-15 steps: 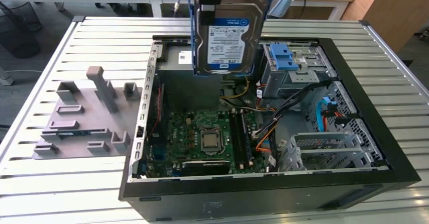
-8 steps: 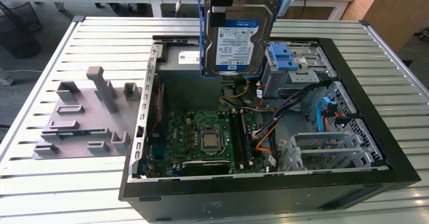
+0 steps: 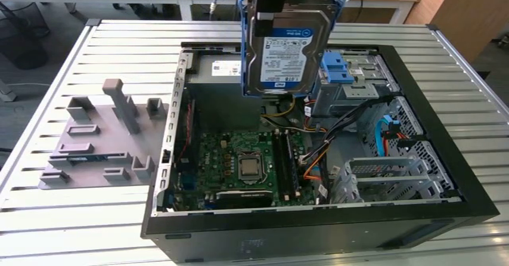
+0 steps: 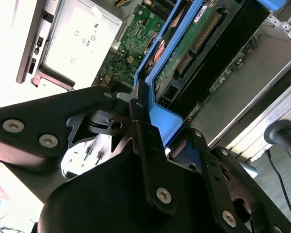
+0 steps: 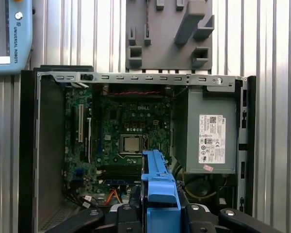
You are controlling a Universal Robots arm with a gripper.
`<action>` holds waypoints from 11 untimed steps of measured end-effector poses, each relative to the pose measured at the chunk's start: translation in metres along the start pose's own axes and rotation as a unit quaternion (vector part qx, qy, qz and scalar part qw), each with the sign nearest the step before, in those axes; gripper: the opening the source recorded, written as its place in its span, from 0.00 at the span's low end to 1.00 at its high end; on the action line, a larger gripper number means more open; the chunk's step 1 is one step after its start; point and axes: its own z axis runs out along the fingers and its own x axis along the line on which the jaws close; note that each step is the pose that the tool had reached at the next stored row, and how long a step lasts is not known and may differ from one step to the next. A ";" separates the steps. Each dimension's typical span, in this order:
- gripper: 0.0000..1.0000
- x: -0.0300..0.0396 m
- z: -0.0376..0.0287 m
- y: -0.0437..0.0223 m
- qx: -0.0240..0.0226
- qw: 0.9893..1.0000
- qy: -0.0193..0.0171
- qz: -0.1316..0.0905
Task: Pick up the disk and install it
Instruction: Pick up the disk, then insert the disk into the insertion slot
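The disk (image 3: 286, 51) is a silver hard drive with a white-and-blue label and a blue carrier frame. It hangs upright in the air above the open computer case (image 3: 318, 230), over the case's far middle part. My gripper (image 3: 270, 11) is shut on its top edge. In the second wrist view the gripper (image 4: 144, 109) clamps the blue frame, with the disk's green circuit side (image 4: 194, 43) beyond it. The first wrist view looks down past the gripper (image 5: 157, 213) and the blue frame of the disk (image 5: 157, 187) into the case.
The metal drive cage (image 3: 366, 78) with its blue latch (image 3: 338, 69) sits at the case's far corner on the exterior view's right. Motherboard (image 3: 238, 164), cables and power supply (image 5: 208, 141) lie inside. A grey fixture (image 3: 104, 135) lies on the slatted table beside the case.
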 end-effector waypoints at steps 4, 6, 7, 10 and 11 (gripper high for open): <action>0.36 0.0015 0.0000 -0.0011 0.000 1.000 0.000 0.000; 0.36 0.0019 0.0000 -0.0013 0.000 1.000 0.000 0.000; 0.36 0.0020 0.0000 -0.0013 0.000 1.000 0.000 0.000; 0.36 0.0026 -0.0001 -0.0013 0.000 1.000 0.000 0.000; 0.36 0.0028 0.0000 -0.0013 0.000 1.000 0.000 0.000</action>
